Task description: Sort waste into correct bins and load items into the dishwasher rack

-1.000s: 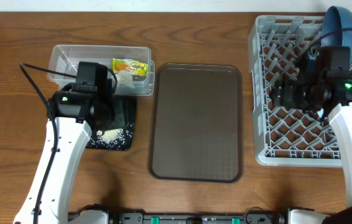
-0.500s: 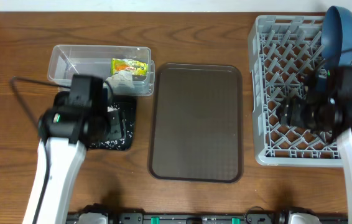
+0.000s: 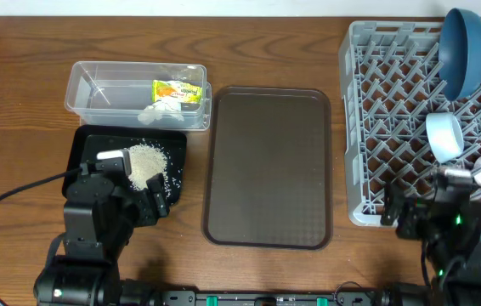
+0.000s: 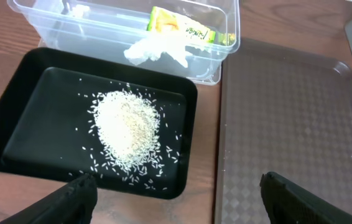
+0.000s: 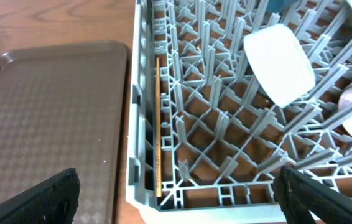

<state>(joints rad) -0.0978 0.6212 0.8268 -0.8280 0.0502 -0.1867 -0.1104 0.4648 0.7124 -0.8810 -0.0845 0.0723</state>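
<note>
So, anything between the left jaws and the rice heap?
Nothing visible. The rice heap lies uncovered in the black tray, straight ahead of the left gripper, jaws open. The clear tub sits beyond it.

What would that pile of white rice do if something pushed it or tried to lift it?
The rice is loose grains, with strays scattered around the heap, so a push would probably spread it, not slide it whole. Pinching would likely lift only a few grains. The raised rim of the black tray should contain it.
</note>
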